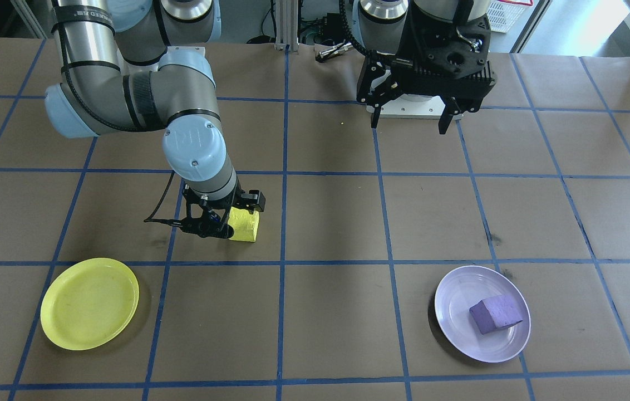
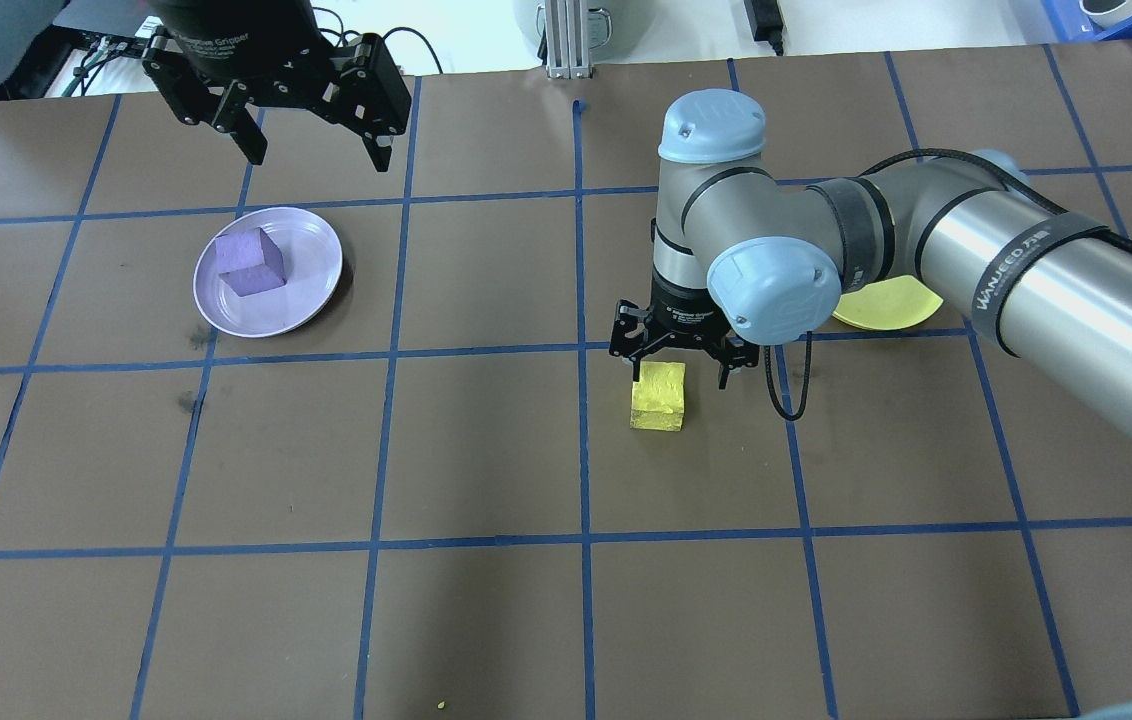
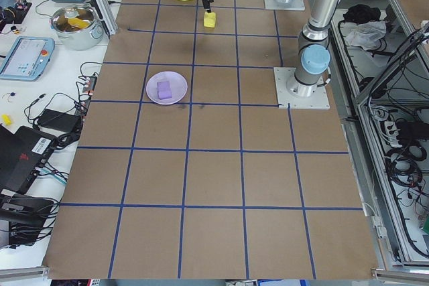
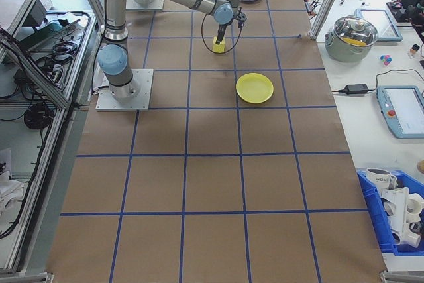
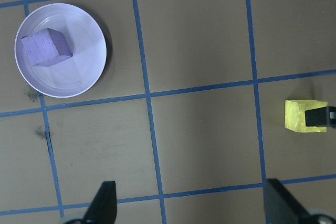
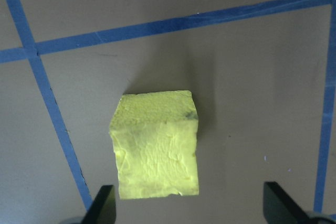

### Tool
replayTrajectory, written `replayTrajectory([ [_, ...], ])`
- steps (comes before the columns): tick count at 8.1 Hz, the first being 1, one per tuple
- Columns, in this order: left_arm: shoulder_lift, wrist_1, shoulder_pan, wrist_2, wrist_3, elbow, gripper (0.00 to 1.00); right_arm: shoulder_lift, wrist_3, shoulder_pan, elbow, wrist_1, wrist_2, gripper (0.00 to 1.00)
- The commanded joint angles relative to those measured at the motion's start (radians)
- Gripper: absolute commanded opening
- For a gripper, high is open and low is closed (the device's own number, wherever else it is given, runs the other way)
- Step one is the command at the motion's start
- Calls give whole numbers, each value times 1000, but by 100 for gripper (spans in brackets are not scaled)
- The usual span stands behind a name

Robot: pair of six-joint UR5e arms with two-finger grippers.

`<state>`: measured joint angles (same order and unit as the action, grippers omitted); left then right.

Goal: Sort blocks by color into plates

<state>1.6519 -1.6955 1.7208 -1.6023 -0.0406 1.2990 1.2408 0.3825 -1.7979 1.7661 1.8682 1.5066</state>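
Seen from overhead, left to right. Left gripper (image 2: 314,150) spread wide, empty, hanging beyond the lavender plate (image 2: 310,285); purple block (image 2: 249,263) resting inside, rough-faced, toward the plate's left part. Bare brown table (image 2: 486,450) with blue tape grid between the two plates. Yellow block (image 2: 658,396) flat on the table, crumbly and foam-like, just below the right gripper (image 2: 678,366), fingers parted to either side, not touching it. Yellow plate (image 2: 881,306) smooth, shallow, partly hidden behind the right arm.
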Motion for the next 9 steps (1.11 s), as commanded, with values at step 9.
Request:
replayTrajectory([
  [9,-96,116,-1,-59,-2,149,100,-113,-31,-40,1,95,23,74],
])
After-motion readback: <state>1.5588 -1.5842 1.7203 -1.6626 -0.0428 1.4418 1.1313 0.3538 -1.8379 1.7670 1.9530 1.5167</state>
